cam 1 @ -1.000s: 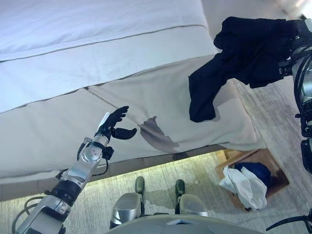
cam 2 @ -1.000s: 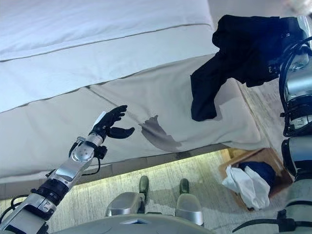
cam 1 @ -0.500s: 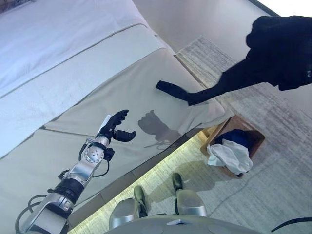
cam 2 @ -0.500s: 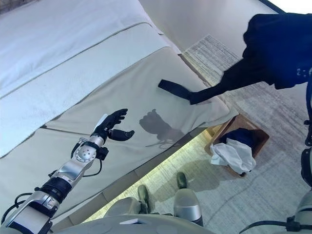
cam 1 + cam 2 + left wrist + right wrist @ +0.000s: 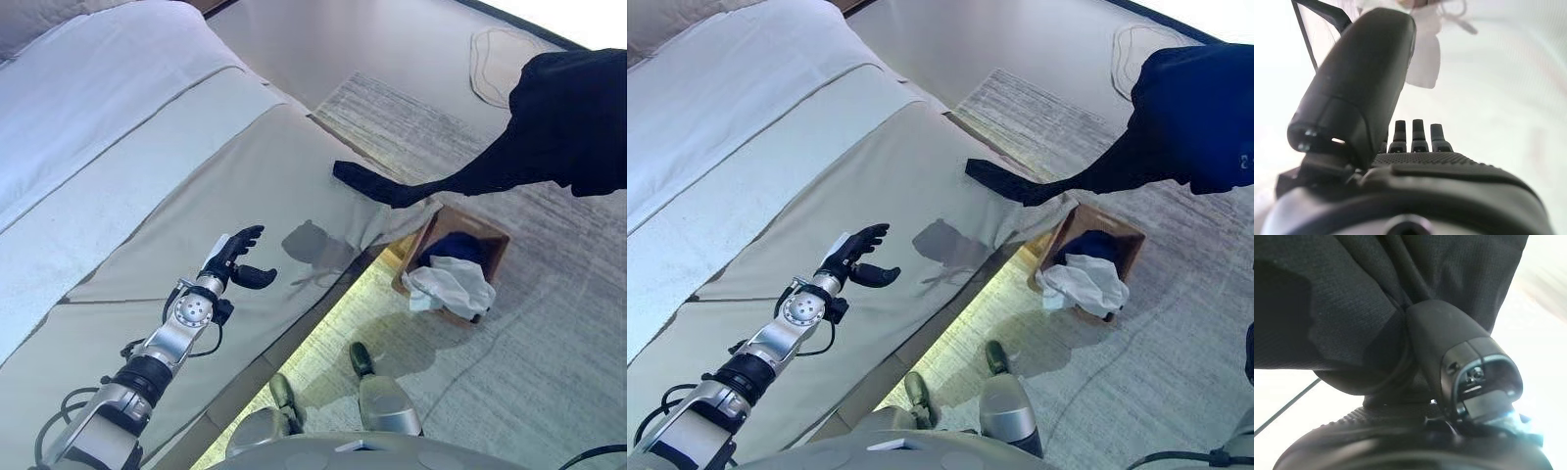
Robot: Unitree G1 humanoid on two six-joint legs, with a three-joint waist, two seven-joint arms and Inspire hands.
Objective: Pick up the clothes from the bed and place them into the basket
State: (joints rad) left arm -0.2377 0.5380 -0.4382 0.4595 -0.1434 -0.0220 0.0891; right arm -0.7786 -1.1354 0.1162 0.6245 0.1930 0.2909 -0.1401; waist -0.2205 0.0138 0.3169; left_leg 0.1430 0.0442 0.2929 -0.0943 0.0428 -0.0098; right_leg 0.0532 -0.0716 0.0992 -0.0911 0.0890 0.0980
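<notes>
While the left hand hangs idle over the near part of the bed, its fingers straight and its thumb standing apart with nothing in them, the work of this moment belongs to the other arm. Further out, past the bed's corner, the basket stands on the carpet just beside the bed's lit lower edge; it already holds a white cloth draped over its near rim and a blue garment behind that. Beyond and above it, the right hand is clenched on the dark garment: its own wrist view shows the thumb pressed into bunched black fabric. The bulk of that garment is raised well above the floor at the far right, while one long tail of it trails back down to the bed's corner and appears to lie on the cover there.

By my reading the step in hand is the carry, with the pick-up done and the drop not yet made. The next move calls for bringing the bundle over the basket's opening and low enough that the trailing tail comes clear of the bed and follows the rest in, before the fingers let go.
</notes>
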